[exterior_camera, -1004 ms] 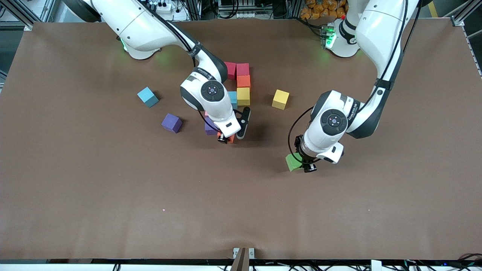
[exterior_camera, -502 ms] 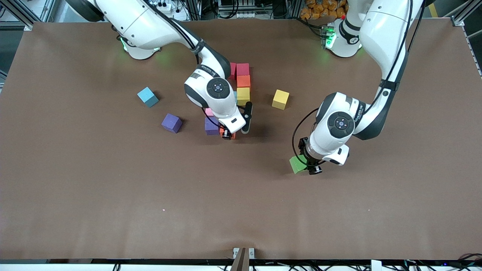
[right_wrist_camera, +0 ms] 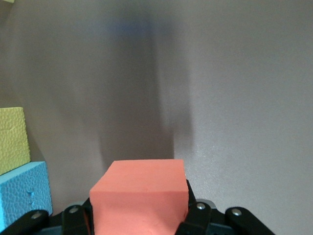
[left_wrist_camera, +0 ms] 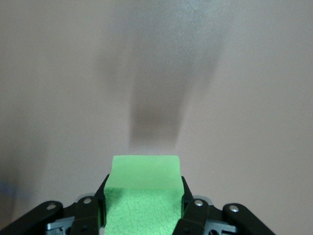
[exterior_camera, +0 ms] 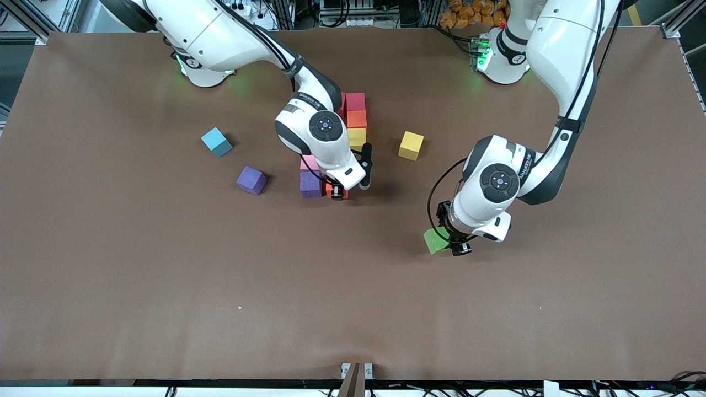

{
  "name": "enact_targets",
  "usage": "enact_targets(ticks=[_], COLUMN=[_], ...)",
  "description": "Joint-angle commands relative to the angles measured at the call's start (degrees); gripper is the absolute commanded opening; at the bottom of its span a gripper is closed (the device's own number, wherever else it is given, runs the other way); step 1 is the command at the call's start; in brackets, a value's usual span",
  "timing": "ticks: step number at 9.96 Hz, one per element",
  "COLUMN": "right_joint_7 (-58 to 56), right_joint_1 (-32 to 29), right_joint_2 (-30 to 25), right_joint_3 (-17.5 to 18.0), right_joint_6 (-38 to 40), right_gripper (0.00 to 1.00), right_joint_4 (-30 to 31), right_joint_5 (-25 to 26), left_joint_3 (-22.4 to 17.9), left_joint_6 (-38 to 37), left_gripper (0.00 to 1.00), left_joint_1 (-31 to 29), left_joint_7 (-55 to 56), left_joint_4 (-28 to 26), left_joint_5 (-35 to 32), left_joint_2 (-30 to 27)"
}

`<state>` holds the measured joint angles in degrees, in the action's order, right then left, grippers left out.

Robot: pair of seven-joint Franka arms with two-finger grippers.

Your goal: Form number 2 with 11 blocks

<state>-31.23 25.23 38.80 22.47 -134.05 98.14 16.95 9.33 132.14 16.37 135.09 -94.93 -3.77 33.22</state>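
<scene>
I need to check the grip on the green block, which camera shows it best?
The left wrist view: the green block fills the frame, clamped in the left gripper. The front view shows only a corner beside the wrist; the right wrist view misses it.

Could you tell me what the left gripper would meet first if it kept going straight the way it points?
Probably the bare table: the left gripper, shut on the green block, points down at it.

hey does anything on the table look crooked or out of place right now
Nothing is damaged. Three loose blocks sit askew, apart from the number 2: a light blue block, a purple block and a yellow block. The left pincer holds a green block, the right pincer an orange block.
</scene>
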Motion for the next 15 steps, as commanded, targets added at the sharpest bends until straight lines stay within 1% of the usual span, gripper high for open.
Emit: enact_targets(ticks=[1,3,14,15], right_joint_7=[-0.67,-1.2,-3.31,-3.31], right_joint_1=[0.09,-0.53,-1.85,-1.85], right_joint_2=[0.57,0.57,-0.04,-0.04], right_joint_3=[0.11,0.11,0.11,0.11], right_joint_6=[-0.07,-1.03,-1.12,-1.12], right_gripper=[0.26,0.26,0.26,0.27], right_joint_4=[0.64,2.05,3.11,3.11], right_joint_5=[0.63,0.63,0.54,0.54], left_joint_3=[0.08,0.08,0.08,0.08], left_joint_6=[-0.83,-0.83,-0.83,-0.83], left_gripper=[0.0,0.0,0.0,0.0], left_joint_1=[0.07,-0.02,0.33,0.59], left_joint_7=[0.62,0.7,0.7,0.79], left_joint_4=[0.0,0.0,-0.08,-0.08], left_joint_5=[1.48,1.48,1.48,1.48], left_joint_2=[-0.52,-0.52,-0.52,-0.52])
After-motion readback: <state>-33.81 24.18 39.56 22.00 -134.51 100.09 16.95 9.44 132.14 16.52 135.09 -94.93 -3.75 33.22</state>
